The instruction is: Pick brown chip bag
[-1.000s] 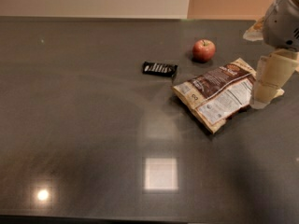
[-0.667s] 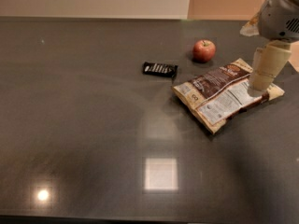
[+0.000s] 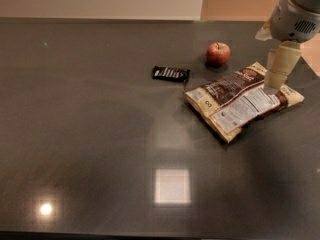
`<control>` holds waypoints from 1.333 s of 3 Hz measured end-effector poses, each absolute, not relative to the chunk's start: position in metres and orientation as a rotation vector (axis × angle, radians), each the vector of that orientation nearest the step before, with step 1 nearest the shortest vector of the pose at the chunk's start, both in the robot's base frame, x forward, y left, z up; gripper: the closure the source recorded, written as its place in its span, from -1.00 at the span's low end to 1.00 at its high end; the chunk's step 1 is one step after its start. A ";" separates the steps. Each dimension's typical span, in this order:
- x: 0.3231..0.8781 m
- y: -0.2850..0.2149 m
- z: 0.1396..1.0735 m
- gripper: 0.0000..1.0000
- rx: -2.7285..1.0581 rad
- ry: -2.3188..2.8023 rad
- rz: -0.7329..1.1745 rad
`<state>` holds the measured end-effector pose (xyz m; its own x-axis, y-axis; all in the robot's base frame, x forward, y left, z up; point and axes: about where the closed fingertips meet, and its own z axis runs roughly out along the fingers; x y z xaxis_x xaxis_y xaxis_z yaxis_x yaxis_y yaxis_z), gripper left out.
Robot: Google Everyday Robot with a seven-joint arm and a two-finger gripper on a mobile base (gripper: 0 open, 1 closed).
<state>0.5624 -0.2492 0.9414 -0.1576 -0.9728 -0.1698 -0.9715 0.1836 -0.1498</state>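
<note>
The brown chip bag [image 3: 241,99] lies flat on the dark table at the right. It is tan and dark brown with a white label panel facing up. My gripper [image 3: 273,86] hangs from the arm at the upper right. Its cream-coloured fingers point down over the bag's right end, well above its surface.
A red apple [image 3: 218,53] sits just behind the bag. A small black wrapped bar [image 3: 171,73] lies to the bag's left. The dark table [image 3: 90,134] stretches left and forward, with its far edge against a pale wall.
My gripper has moved left and a little up in the picture, from beside the bag's right edge to over the bag's right end. The bag, apple and bar have not moved.
</note>
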 end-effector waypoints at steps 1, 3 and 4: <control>0.574 -0.254 0.916 -1.00 -1.901 2.247 0.035; 0.578 -0.257 0.872 -1.00 -1.953 2.234 0.138; 0.577 -0.251 0.859 -1.00 -1.990 2.206 0.183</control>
